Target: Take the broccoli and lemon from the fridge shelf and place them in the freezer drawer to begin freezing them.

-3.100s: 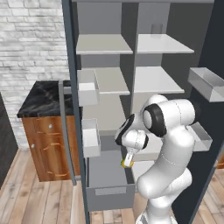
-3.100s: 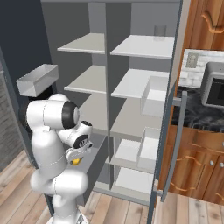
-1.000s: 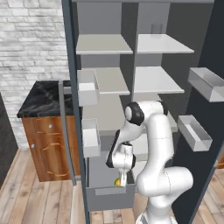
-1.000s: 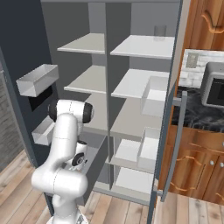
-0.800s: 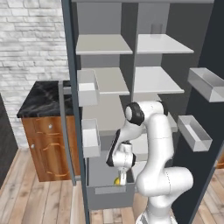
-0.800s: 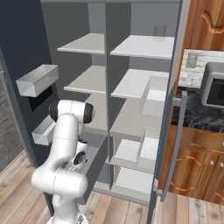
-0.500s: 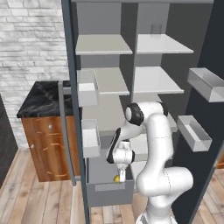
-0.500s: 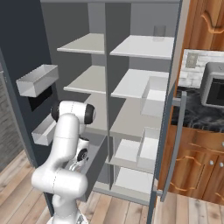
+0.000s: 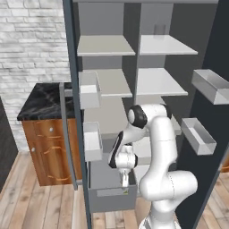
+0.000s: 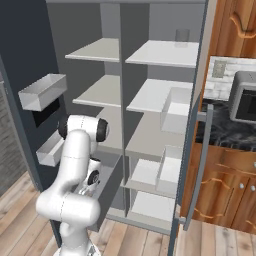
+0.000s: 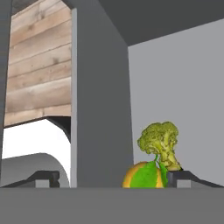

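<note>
The lemon (image 11: 141, 176), orange-yellow with a green patch, lies inside the freezer drawer (image 11: 183, 87) with the broccoli (image 11: 159, 141) touching it just behind. In the hand view my gripper (image 11: 113, 180) is open, its fingertips (image 11: 44, 177) wide apart, and the lemon sits by the right tip with nothing held. From the left base view the gripper (image 9: 124, 177) points down into the pulled-out grey freezer drawer (image 9: 112, 197), at the bottom of the fridge's left column. The right base view shows the gripper (image 10: 89, 184) low over the same freezer drawer (image 10: 111, 186).
Both fridge doors stand open, with white door bins (image 9: 92, 142) on the left door and grey bins (image 9: 198, 136) on the right one. Pale shelves (image 9: 160, 82) run above the arm. A wooden cabinet with a dark counter (image 9: 42, 103) stands at left, a microwave (image 10: 244, 97) at right.
The jaws have opened wide and let go of the lemon, which now rests in the drawer beside the broccoli. The hand has come down.
</note>
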Controlling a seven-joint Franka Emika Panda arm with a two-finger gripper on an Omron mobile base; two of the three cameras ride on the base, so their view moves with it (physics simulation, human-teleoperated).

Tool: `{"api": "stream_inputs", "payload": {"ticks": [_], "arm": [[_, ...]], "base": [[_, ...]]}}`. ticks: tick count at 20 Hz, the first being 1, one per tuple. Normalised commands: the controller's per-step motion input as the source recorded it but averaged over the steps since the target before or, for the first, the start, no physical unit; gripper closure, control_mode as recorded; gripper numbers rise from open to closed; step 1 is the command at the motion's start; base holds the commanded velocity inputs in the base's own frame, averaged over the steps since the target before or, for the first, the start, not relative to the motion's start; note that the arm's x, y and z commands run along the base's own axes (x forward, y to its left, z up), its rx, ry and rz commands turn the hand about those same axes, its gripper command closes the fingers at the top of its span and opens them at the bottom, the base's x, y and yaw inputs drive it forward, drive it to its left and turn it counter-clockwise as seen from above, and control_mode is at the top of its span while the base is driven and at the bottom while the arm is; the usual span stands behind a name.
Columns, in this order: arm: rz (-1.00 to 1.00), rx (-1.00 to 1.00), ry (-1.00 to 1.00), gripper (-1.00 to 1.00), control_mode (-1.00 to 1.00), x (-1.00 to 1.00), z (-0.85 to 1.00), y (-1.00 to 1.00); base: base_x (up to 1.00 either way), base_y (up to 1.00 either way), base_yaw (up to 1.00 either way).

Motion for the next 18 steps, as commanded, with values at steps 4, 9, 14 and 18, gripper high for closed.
{"api": "stream_inputs", "payload": {"ticks": [4, 9, 14, 18], "arm": [[0.00, 0.00, -0.10, -1.00, -1.00, -0.64, 0.00, 0.01], [0.00, 0.00, -0.15, -1.00, -1.00, -0.38, 0.52, -0.04], [0.00, 0.00, -0.14, -1.00, -1.00, -0.19, 0.74, -0.16], [0.00, 0.00, -0.09, -1.00, -1.00, -0.06, 0.53, -0.15]], "base": [[0.00, 0.00, 0.00], [0.00, 0.00, 0.00], [0.00, 0.00, 0.00], [0.00, 0.00, 0.00]]}}
